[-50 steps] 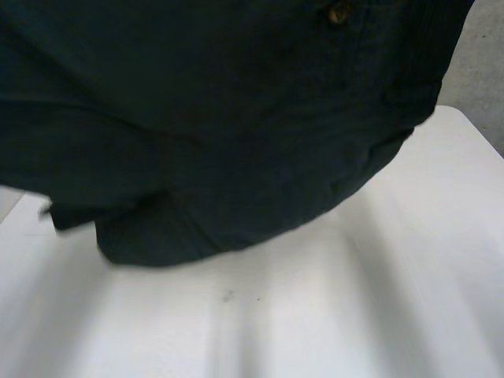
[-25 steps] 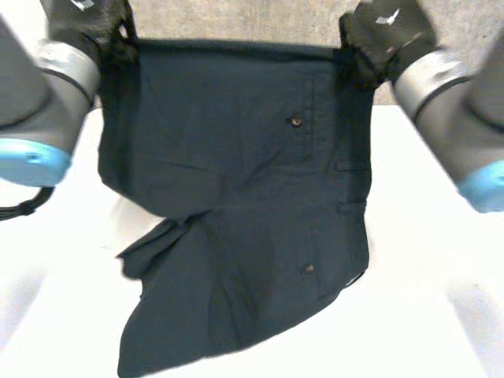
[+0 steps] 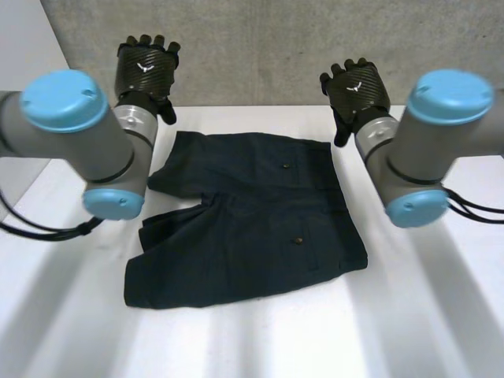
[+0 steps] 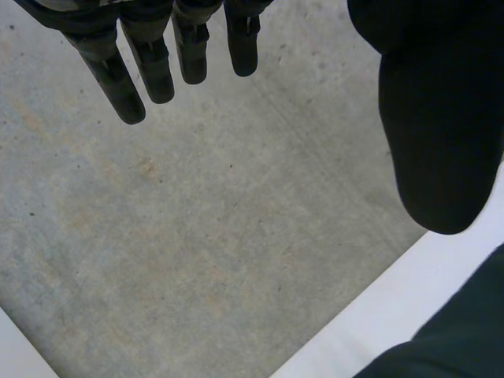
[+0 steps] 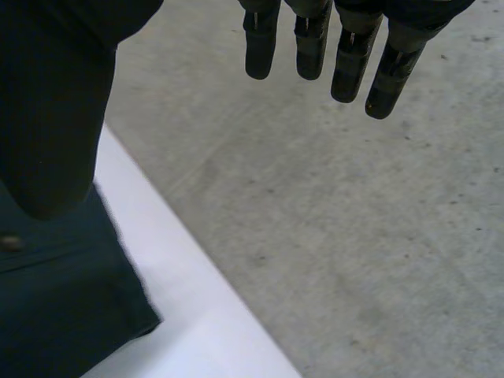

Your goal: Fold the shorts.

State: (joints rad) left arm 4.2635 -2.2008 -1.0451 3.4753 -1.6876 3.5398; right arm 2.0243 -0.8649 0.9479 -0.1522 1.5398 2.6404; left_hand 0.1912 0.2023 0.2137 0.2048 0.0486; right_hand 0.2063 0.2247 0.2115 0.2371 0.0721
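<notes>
Shorts (image 3: 252,220) lie spread on the counter (image 3: 315,331), just short of both wrists. The left robot hand (image 3: 144,67) and right robot hand (image 3: 356,85) hover past the far edge, fingers straight, holding nothing. Best to pinch both far corners evenly, then carry them level onto the near edge.

The white worktop (image 3: 315,331) carries one thing, a pair of dark shorts (image 3: 252,228) lying spread out near its far edge. The waistband is at the right and the legs point left. The cloth rumples at the left, between the legs.
</notes>
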